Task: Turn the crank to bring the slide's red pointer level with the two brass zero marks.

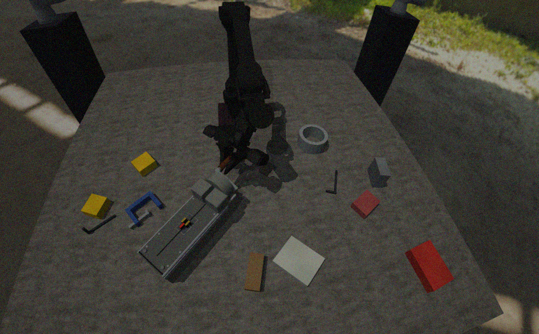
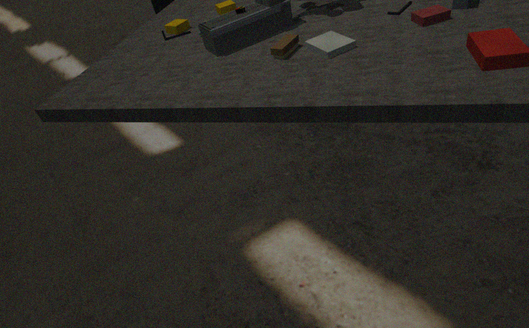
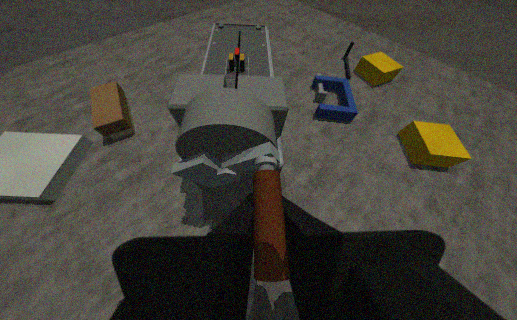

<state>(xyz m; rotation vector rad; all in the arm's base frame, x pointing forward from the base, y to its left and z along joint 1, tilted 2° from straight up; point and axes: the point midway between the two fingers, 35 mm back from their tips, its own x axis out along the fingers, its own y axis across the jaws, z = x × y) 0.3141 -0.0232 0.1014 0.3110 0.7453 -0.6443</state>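
The machine, a long grey slide [image 1: 169, 236] [image 2: 250, 35] [image 3: 216, 60] with a rounded housing [image 1: 223, 182] [image 3: 229, 107], lies diagonally left of centre in the top view. Its red pointer [image 1: 181, 226] [image 3: 237, 51] stands slightly off the two brass marks [image 1: 186, 221] [image 3: 242, 56], toward the end away from the crank. My gripper [image 1: 225, 162] [image 3: 263, 198] is shut on the brown crank handle [image 1: 223, 163] [image 3: 268, 200], which sits to the right of the housing's centre in the wrist view. The pointer is tiny in the exterior view, and my gripper is out of that view.
A blue clamp [image 1: 138, 203] [image 3: 345, 92] and two yellow blocks [image 1: 144, 163] [image 3: 434, 142] lie left of the machine in the top view. A brown block [image 1: 254, 271] [image 3: 109, 107], white plate [image 1: 298, 260] [image 3: 24, 165], grey ring [image 1: 312, 148] and red blocks [image 1: 429, 265] lie to its right.
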